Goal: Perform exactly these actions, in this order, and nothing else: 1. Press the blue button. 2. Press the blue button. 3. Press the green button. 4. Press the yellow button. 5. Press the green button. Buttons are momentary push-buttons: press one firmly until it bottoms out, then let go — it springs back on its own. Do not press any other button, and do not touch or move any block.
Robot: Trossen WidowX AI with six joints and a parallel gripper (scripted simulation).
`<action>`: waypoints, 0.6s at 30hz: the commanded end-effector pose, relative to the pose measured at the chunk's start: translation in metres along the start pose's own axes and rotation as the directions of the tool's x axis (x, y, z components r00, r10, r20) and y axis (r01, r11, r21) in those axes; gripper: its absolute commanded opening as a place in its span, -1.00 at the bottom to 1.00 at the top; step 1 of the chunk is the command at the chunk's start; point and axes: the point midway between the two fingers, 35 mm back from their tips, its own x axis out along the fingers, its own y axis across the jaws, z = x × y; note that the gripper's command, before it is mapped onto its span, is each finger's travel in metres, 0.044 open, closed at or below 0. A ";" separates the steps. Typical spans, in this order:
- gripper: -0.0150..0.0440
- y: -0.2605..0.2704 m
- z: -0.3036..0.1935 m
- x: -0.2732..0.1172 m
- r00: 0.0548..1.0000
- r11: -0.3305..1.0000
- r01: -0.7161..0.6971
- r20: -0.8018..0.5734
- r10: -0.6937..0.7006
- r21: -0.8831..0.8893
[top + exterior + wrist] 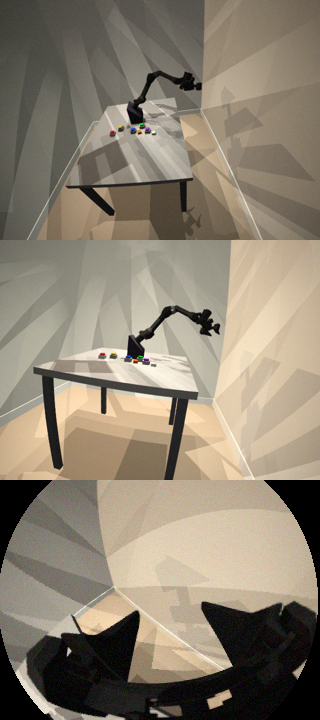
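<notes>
The blue button (133, 128) (128, 357) sits on its grey base in the middle of the button group. The green button (141, 124) (140, 357) stands just behind and right of it, close to the arm's base. The yellow button (120, 127) (113, 353) stands to the left. All three look unpressed, though they are small in view. My gripper (215, 335) (171, 610) is open and empty. It is stretched out far to the right, high above and beyond the table's right edge, away from every button. No button shows in the wrist view.
A red button (112, 132) (102, 353) is at the far left. A purple button (147, 128) (146, 359) is right of the blue one. An orange block (139, 132) (135, 361) lies between them. A white block (153, 132) (153, 364) lies right of the purple button. A wall is beyond the gripper.
</notes>
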 end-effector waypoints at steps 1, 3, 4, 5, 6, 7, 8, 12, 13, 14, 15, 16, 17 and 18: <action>0.86 -0.019 -0.071 -0.020 0.983 0.991 0.084 -0.172 -0.065 0.105; 0.86 -0.028 -0.112 -0.038 0.958 0.976 0.144 -0.271 -0.096 0.165; 0.86 -0.031 -0.132 -0.049 0.942 0.965 0.177 -0.319 -0.109 0.193; 0.86 -0.034 -0.151 -0.061 0.923 0.953 0.210 -0.365 -0.120 0.220; 0.86 -0.036 -0.170 -0.073 0.903 0.938 0.246 -0.411 -0.129 0.245; 0.86 -0.037 -0.188 -0.087 0.880 0.921 0.282 -0.455 -0.136 0.269; 0.86 -0.037 -0.205 -0.101 0.856 0.902 0.319 -0.498 -0.142 0.291; 0.86 -0.031 -0.268 -0.166 0.743 0.801 0.475 -0.653 -0.144 0.364; 0.86 -0.027 -0.282 -0.183 0.713 0.770 0.514 -0.687 -0.139 0.378; 0.86 -0.023 -0.295 -0.201 0.682 0.736 0.554 -0.720 -0.132 0.390; 0.86 -0.017 -0.308 -0.219 0.650 0.699 0.593 -0.750 -0.122 0.400; 0.86 -0.010 -0.319 -0.238 0.618 0.659 0.632 -0.778 -0.111 0.408; 0.86 -0.003 -0.330 -0.256 0.587 0.617 0.669 -0.804 -0.097 0.414; 0.86 0.006 -0.339 -0.275 0.556 0.573 0.705 -0.827 -0.082 0.418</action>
